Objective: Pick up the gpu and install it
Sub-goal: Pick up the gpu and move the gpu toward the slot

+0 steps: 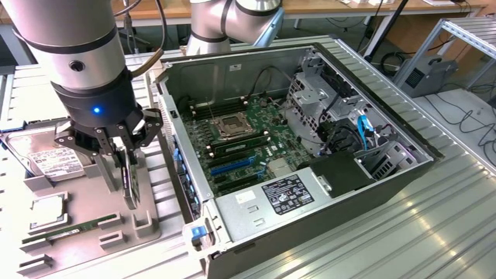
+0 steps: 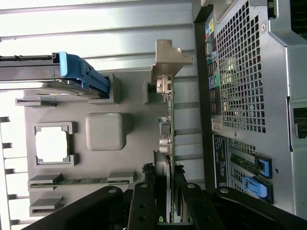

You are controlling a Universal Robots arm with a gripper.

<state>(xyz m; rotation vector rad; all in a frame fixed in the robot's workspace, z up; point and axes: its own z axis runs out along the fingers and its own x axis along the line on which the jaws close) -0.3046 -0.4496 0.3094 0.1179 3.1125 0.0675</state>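
gpu (image 1: pixel 130 180): black, silver bracket (image 2: pixel 169 60) | motherboard (image 1: pixel 256 136): green | tray (image 1: pixel 78 251): grey | drive clip (image 2: pixel 76 72): blue

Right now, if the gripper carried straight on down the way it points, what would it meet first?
The gpu, standing on edge in the grey holder tray directly under the gripper. The two overlap in the exterior view, so little free travel seems left; actual contact is unclear.

Bright overhead light is even, with streaked glare on the metal surface (image 1: pixel 403 232), near-white overexposure in the wrist view and soft shadow inside the computer case (image 1: pixel 232 75).
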